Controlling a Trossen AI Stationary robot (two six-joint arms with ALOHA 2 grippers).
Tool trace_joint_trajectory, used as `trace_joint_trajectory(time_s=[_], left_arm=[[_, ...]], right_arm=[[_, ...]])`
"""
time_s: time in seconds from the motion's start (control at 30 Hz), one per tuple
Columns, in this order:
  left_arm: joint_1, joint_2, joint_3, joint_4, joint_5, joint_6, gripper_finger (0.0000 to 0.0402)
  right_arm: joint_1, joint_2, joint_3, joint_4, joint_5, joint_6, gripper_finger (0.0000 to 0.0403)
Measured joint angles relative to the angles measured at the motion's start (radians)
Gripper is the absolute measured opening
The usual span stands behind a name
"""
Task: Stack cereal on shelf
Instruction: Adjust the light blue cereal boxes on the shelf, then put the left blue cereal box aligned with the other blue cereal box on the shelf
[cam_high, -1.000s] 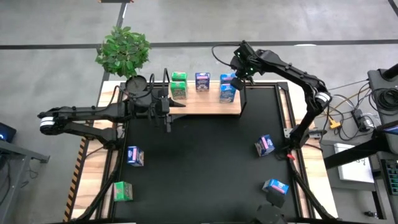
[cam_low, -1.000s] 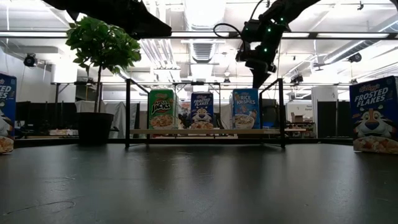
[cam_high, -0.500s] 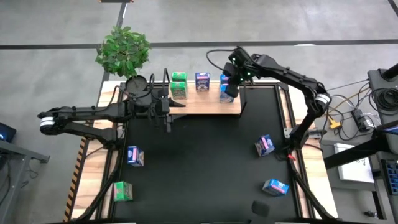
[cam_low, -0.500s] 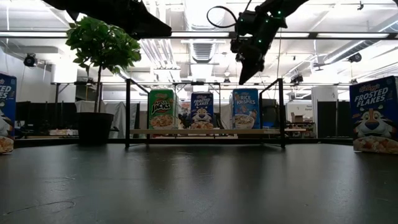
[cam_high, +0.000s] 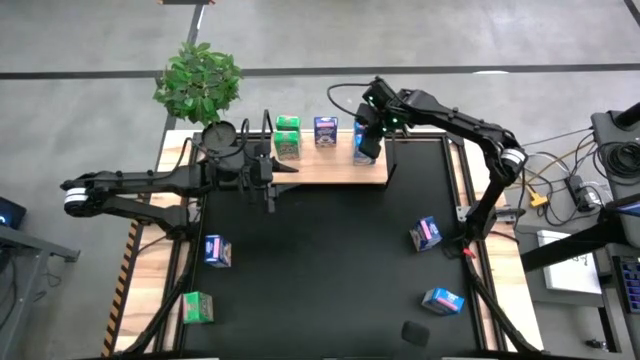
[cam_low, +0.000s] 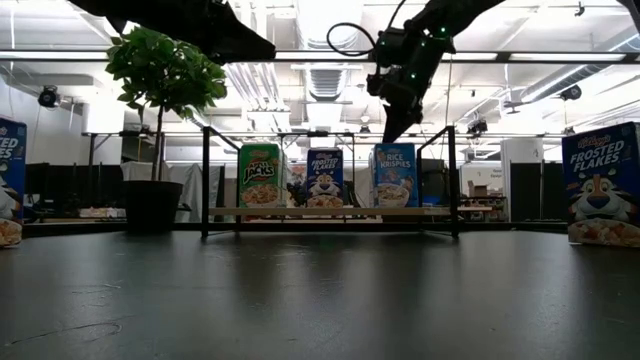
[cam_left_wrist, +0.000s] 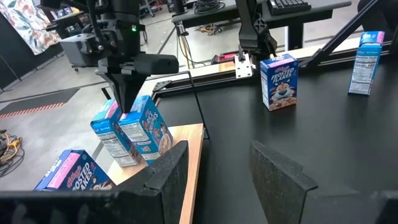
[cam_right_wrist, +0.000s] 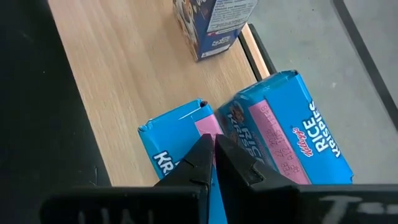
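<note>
The shelf (cam_high: 330, 168) lies along the table's far edge. Standing on it are green cartons (cam_high: 288, 137), a Frosted Flakes carton (cam_high: 325, 131) and two blue Rice Krispies cartons (cam_high: 366, 142), one behind the other. My right gripper (cam_right_wrist: 214, 144) is shut and points down at the tops of the two Rice Krispies cartons (cam_right_wrist: 292, 127), by the seam between them. Four more cartons stand on the black mat (cam_high: 217, 251), (cam_high: 198, 307), (cam_high: 426, 234), (cam_high: 442, 300). My left gripper (cam_left_wrist: 217, 168) is open and waits over the shelf's near left part. My right gripper comes from above, pointing down, with its shut fingertips (cam_left_wrist: 127, 106) at the top edge of the nearer Rice Krispies carton (cam_left_wrist: 144, 127). I cannot tell whether they touch it. Both cartons stand upright on the shelf board.
A potted plant (cam_high: 198, 80) stands at the shelf's left end, beside my left arm. Thin black uprights (cam_low: 205, 180), (cam_low: 452, 180) rise at the shelf's ends. The middle of the black mat (cam_high: 320, 260) is open.
My right gripper has moved from beyond the shelf's right end toward the table's left and near side, at about the same height, to the tops of the Rice Krispies cartons. The cartons have kept their places.
</note>
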Motion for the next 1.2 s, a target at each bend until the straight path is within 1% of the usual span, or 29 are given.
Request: trace_joint_trajectory(time_s=[0.17,0.6,0.8,0.9,0.97,1.0,1.2], left_arm=[[0.000,0.000,0.000,0.000,0.000,0.000,0.0152],[0.000,0.000,0.000,0.001,0.000,-0.010,0.0152],[0.000,0.000,0.000,-0.003,-0.015,-0.070,0.0152],[-0.002,0.000,0.000,-0.025,-0.053,-0.135,0.0152],[-0.002,0.000,0.009,-0.077,-0.077,-0.189,0.0152],[-0.002,0.000,0.027,-0.133,-0.086,-0.222,0.0152],[-0.015,0.030,0.190,-0.552,-0.114,-0.525,0.0152]], right_arm=[[0.000,-0.003,0.000,-0.008,0.027,0.013,0.0012],[0.001,-0.021,0.001,-0.013,0.029,0.013,0.0012],[0.008,-0.062,0.012,-0.011,0.029,0.017,0.0012],[0.021,-0.087,0.012,-0.011,0.029,0.017,0.0012],[0.036,-0.101,0.011,-0.011,0.023,0.016,0.0012],[0.048,-0.110,0.009,-0.010,0.018,0.016,0.0012],[0.151,-0.148,-0.021,-0.003,0.016,-0.004,0.0012]])
